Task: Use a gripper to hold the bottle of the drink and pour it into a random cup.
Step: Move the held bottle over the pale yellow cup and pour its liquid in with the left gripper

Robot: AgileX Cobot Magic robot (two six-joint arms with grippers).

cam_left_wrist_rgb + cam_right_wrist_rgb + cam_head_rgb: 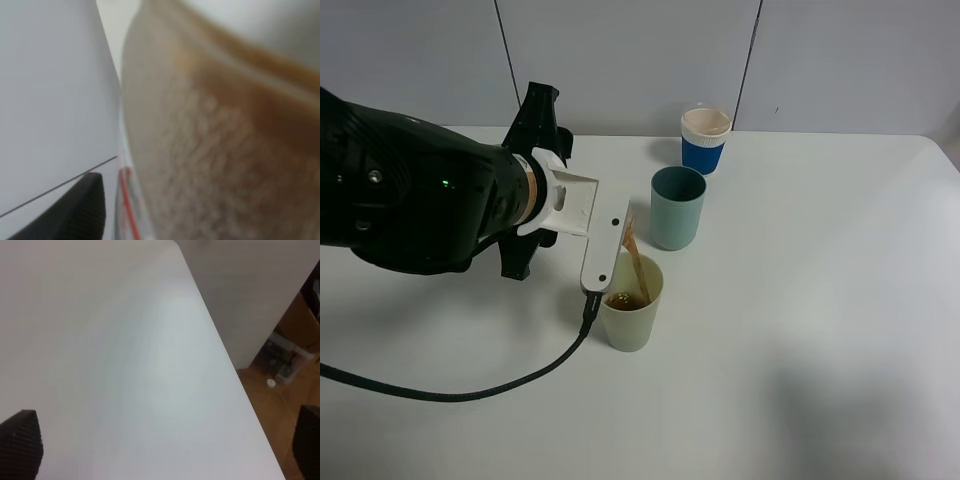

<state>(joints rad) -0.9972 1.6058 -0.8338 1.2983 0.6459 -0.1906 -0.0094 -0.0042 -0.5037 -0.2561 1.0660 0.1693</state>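
My left gripper (613, 246), white and blocky on a thick black arm, is shut on the bottle (630, 232) and holds it tipped over the pale yellow-green cup (632, 322). The gripper hides most of the bottle. A thin stream of the dark brown drink (639, 276) runs into the cup, which holds some brown liquid. In the left wrist view the bottle (210, 150) fills the frame, blurred, with foamy brown drink inside and a red label edge (127, 200). My right gripper (165, 450) is open over bare table and is out of the exterior high view.
A darker teal tumbler (677, 208) stands just behind the cup. A blue cup with a cream rim (705, 140) stands farther back. A black cable (470, 392) trails across the table at front left. The right wrist view shows the table's edge (220, 345) and floor beyond.
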